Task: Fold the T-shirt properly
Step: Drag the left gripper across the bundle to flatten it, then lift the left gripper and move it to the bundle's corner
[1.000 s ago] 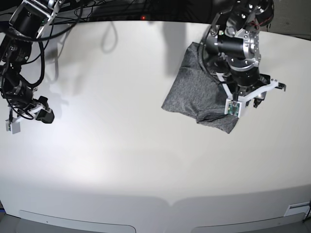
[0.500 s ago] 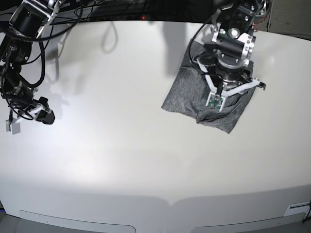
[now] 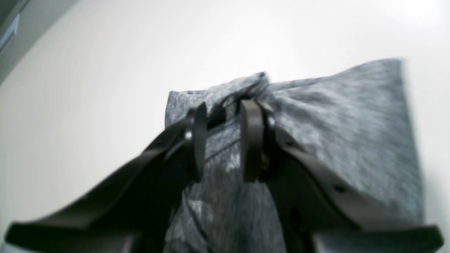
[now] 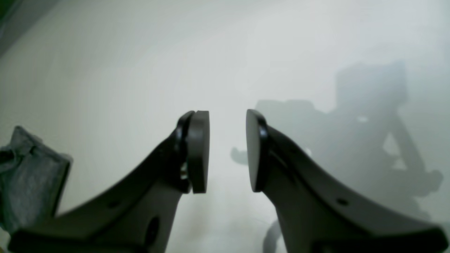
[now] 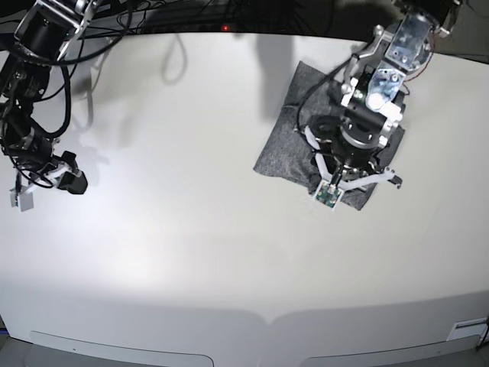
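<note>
The T-shirt [image 5: 286, 134] lies folded into a dark-grey mottled wedge at the table's far right. My left arm [image 5: 359, 126] hangs over its near right part and hides that part in the base view. In the left wrist view my left gripper [image 3: 223, 140] stands open by a narrow gap well above the T-shirt [image 3: 337, 116], its tips lining up in view with a raised fold at the cloth's far edge, with nothing clamped. My right gripper [image 4: 227, 151] is open and empty over bare table. A corner of the T-shirt [image 4: 31, 182] shows at that view's left edge.
My right arm [image 5: 42, 172] hangs at the table's far left edge, well away from the cloth. Cables [image 5: 114, 30] trail along the back edge. The white table [image 5: 191, 229] stretches wide in front of the shirt.
My left arm has swung from the shirt's right edge leftward and nearer, over the cloth. The shirt has kept its place. The right arm has not moved.
</note>
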Tool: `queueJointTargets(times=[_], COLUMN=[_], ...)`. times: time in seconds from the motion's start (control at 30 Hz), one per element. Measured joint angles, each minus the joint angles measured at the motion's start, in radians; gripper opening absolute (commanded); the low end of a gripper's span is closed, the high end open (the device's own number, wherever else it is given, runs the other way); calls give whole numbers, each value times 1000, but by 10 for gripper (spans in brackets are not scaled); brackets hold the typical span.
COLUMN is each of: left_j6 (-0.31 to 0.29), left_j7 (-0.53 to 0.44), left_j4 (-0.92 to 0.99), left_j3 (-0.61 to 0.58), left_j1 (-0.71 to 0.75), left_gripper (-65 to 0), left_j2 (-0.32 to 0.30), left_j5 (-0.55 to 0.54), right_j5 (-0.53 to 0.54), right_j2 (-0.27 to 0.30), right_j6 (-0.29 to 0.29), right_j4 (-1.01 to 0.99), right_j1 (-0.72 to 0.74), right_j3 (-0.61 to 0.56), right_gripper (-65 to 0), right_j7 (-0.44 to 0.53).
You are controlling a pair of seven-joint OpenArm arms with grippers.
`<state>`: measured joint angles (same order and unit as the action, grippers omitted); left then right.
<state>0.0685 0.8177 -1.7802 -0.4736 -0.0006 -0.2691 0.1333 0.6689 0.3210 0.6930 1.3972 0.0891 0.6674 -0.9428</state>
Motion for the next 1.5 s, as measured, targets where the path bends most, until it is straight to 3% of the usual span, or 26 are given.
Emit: queueJointTargets(times=[0.13, 0.37, 0.6, 0.7, 0.9, 1.3, 1.5], left_j6=[-2, -8, 4, 25, 27, 29, 92], left_j7=[33, -57, -56, 5, -39, -79, -8], left_j4=[82, 196, 376, 380, 375, 376, 376], left_j3=[-4, -4, -4, -4, -4, -5, -5], left_j1=[-40, -49, -150, -183, -235, -227, -227], left_gripper=[-486, -486, -486, -486, -486, -486, -486], left_j2=[35, 37, 37, 37, 31, -169, -254], left_j5=[-4, 161, 163, 163, 163, 163, 76], right_j5=[19, 19, 19, 19, 20, 19, 19], right_j2=[0, 0, 0, 0, 0, 1, 0], right_j6=[0, 0, 0, 0, 0, 0, 0], right_j4=[0, 0, 0, 0, 0, 0, 0], right_j1=[-1, 0, 0, 0, -1, -1, -1], right_j3=[0, 0, 0, 0, 0, 0, 0], right_gripper=[-482, -482, -482, -482, -482, -482, -482], right_j7=[2, 2, -2, -2, -2, -17, -28])
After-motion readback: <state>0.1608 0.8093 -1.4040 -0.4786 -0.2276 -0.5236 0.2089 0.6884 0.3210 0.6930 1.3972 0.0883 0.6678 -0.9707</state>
